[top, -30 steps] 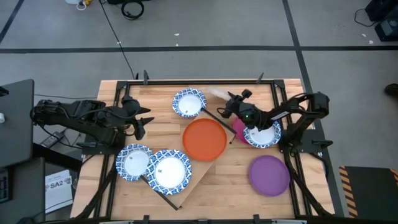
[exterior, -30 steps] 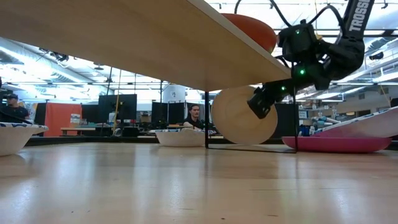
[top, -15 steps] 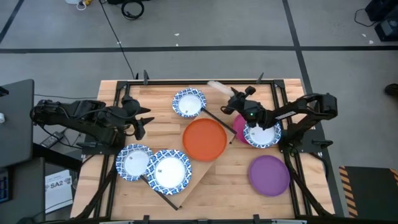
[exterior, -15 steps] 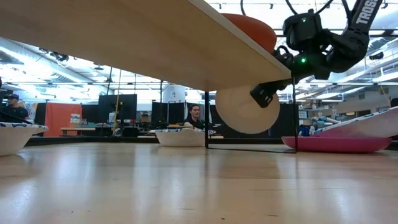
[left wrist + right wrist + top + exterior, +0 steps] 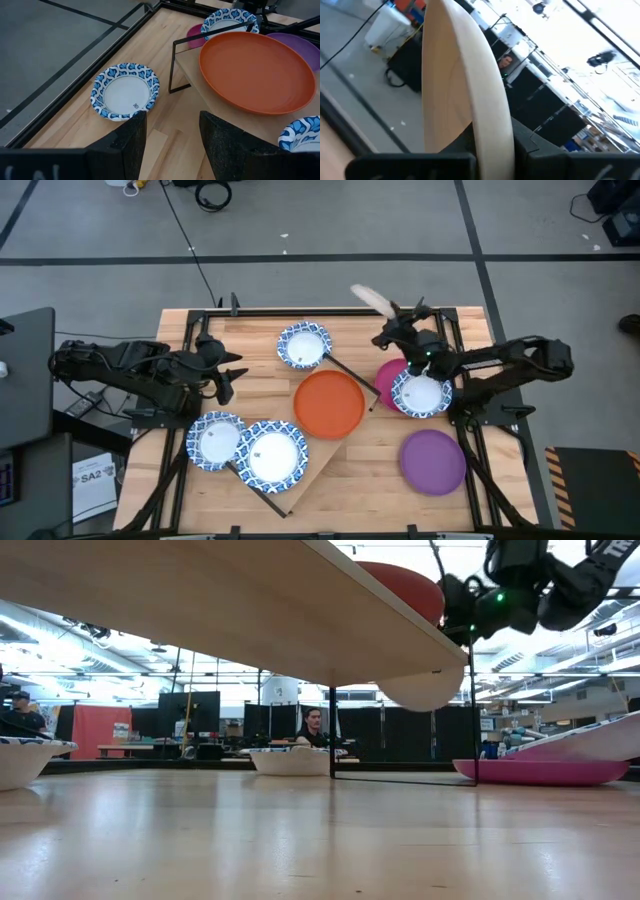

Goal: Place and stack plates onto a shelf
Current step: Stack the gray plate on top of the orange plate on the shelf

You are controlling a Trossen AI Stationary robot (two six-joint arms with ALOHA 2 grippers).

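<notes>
Step in hand: carrying the beige plate [image 5: 371, 299] to the shelf [image 5: 300, 470]. Right gripper [image 5: 393, 321] is clamped on the plate's rim, holding it edge-on in the air above the table's far edge, near the far right corner; the right wrist view shows the fingers pinching the rim [image 5: 492, 140].

On the shelf: orange plate [image 5: 329, 403] at its far end, one blue-rimmed plate [image 5: 272, 453] toward the near end. Another blue-rimmed plate [image 5: 304, 345] sits on the table [image 5: 260, 350] by the far edge.

Left gripper [image 5: 226, 372] waits at the left edge, fingers apart, empty.

Next, probably: level the plate, swing it over the orange plate, lower, release. The shelf's height is hard to judge from above.
</notes>
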